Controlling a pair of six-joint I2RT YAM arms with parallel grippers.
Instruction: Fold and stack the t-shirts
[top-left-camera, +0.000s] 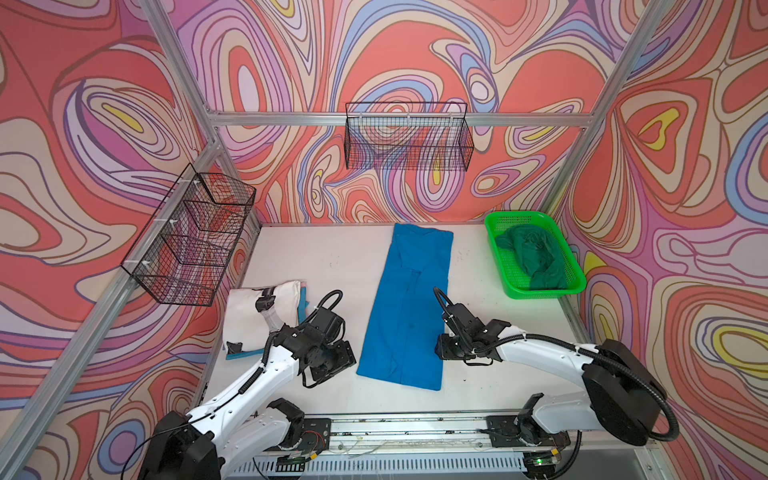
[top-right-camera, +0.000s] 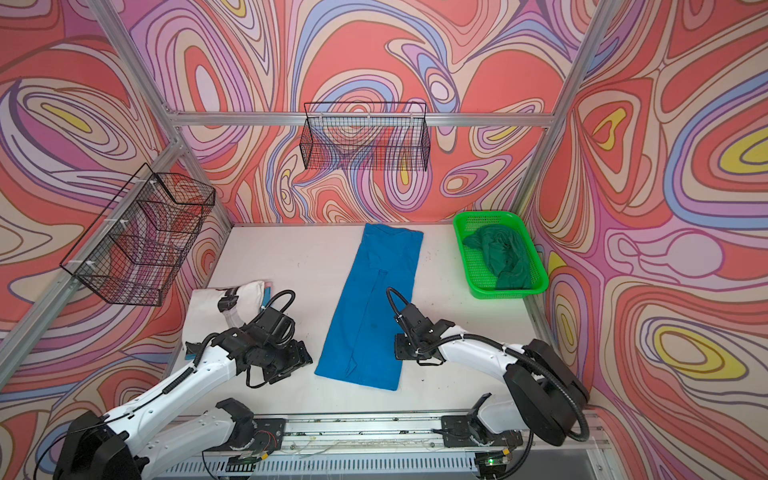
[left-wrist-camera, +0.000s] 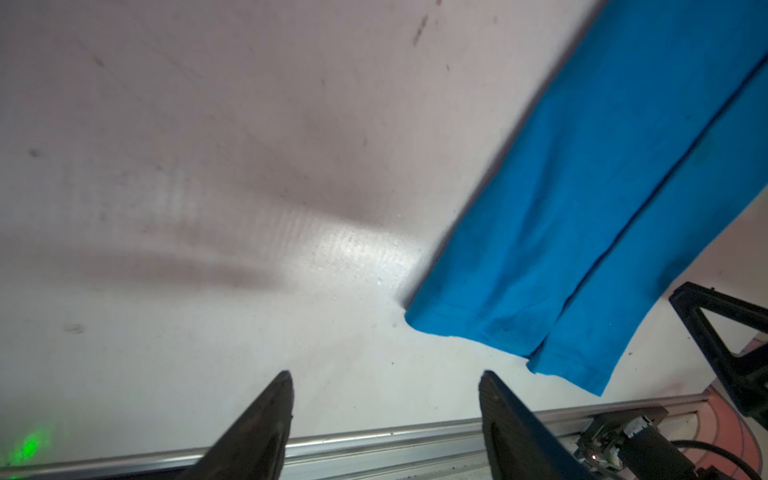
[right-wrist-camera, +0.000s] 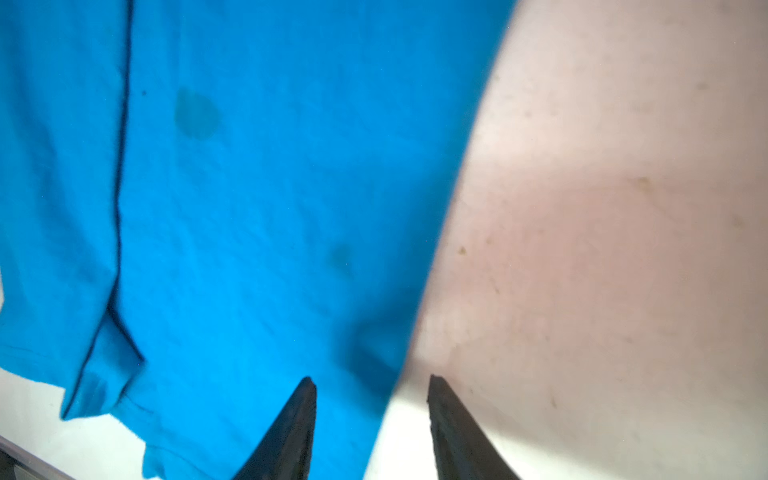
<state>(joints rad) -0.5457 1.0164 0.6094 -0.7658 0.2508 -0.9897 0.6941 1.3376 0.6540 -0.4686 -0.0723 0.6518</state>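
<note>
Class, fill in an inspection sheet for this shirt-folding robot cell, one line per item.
Surface: white table, scuffed.
Job's things: bright blue t-shirt folded into a long strip, centre; dark green t-shirt crumpled in green mesh basket; white printed t-shirt folded atop lighter blue t-shirt, left.
Clutter: nothing seen.
Grippers: left gripper open over bare table; right gripper open, straddling the blue shirt's edge.
Cables: black hoses along both arms.
Surroundings: two wire baskets on swirl-patterned walls.

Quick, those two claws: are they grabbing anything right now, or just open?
Left gripper: open, empty, above the table.
Right gripper: open, holding nothing, poised at the edge of the blue t-shirt.
</note>
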